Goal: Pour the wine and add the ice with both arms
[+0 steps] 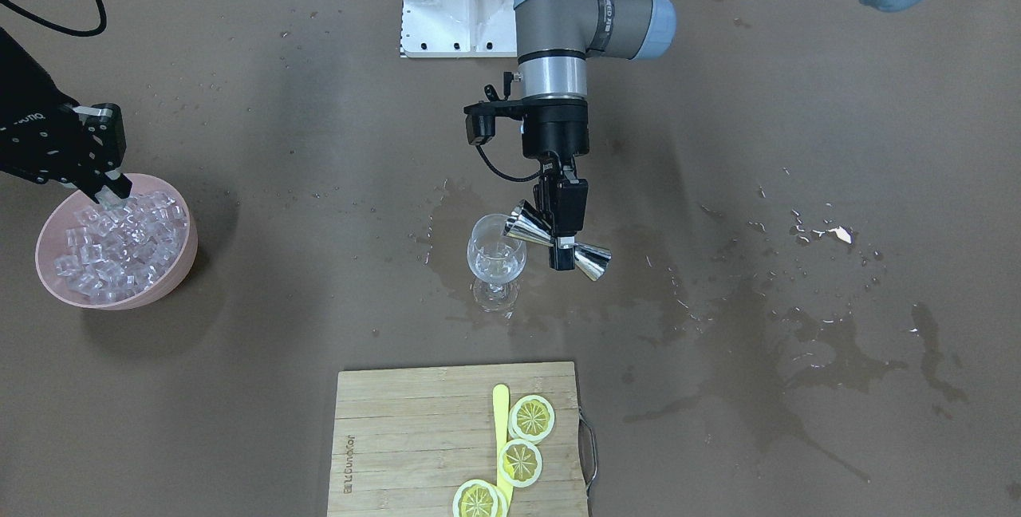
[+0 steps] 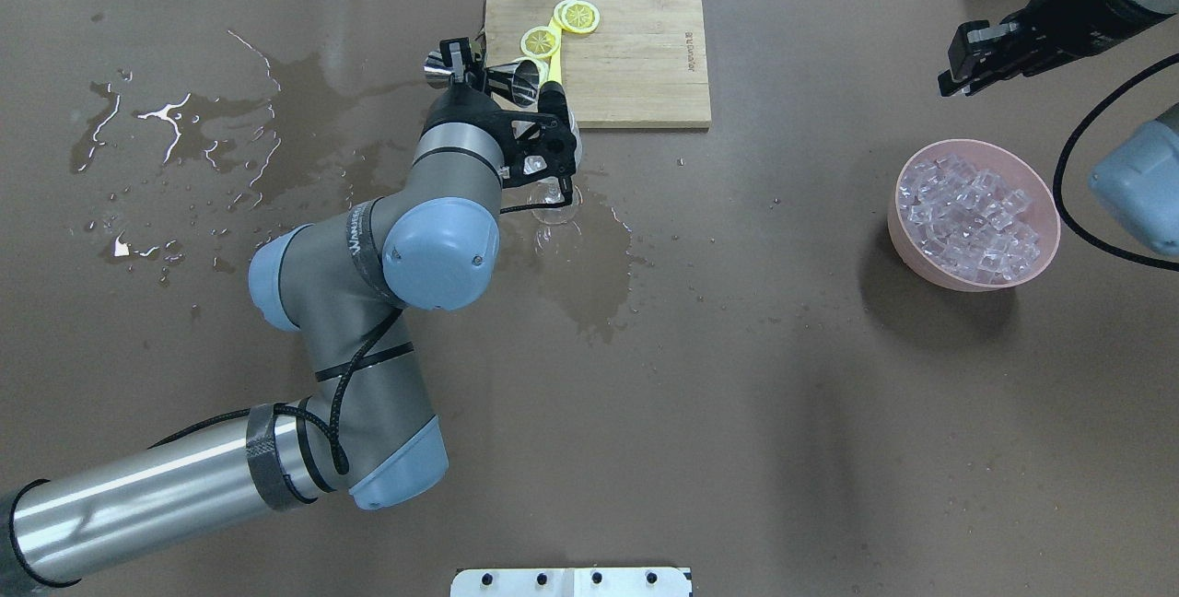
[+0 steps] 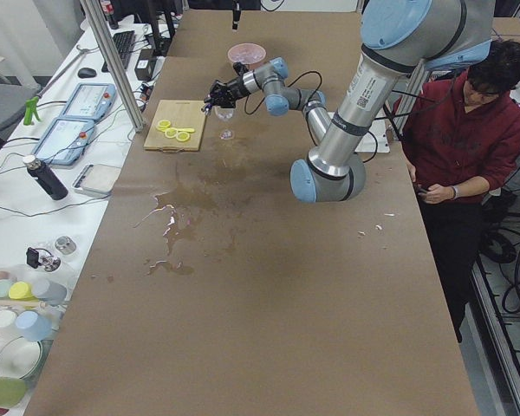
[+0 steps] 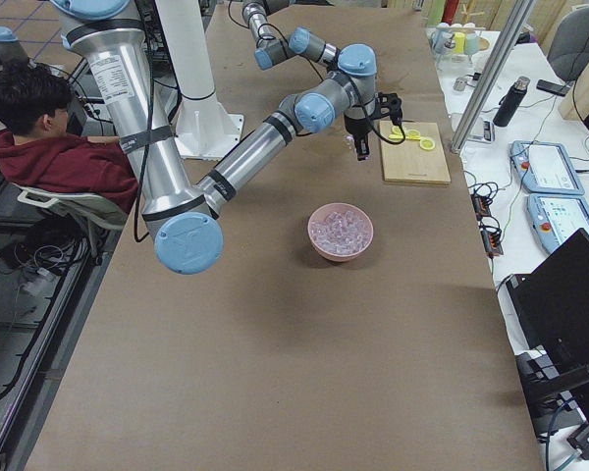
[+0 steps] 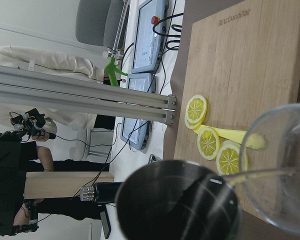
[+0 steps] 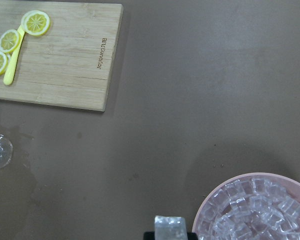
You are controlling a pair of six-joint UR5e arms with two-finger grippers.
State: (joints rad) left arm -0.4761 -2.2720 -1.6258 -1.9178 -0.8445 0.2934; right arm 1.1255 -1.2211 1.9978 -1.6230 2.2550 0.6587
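My left gripper (image 1: 563, 239) is shut on the waist of a silver jigger (image 1: 528, 227), tilted with its mouth over the rim of the stemmed glass (image 1: 496, 258). A little clear wine (image 1: 494, 268) sits in the glass bowl. In the left wrist view a thin clear streak runs from the jigger's mouth (image 5: 177, 202) into the glass (image 5: 285, 175). The pink bowl (image 1: 185, 258) holds many ice cubes (image 1: 120, 242). My right gripper (image 1: 104, 148) is closed on an ice cube above the bowl's rim; one fingertip (image 6: 169, 227) shows beside the ice (image 6: 262, 210).
A wooden cutting board (image 1: 399, 437) with three lemon slices (image 1: 531, 417) and a yellow stick lies at the operators' side. Dark wet stains (image 1: 798, 341) spread on the brown table cover. The white mounting base (image 1: 459, 2) stands behind the glass. A person (image 3: 468, 130) sits beside the table.
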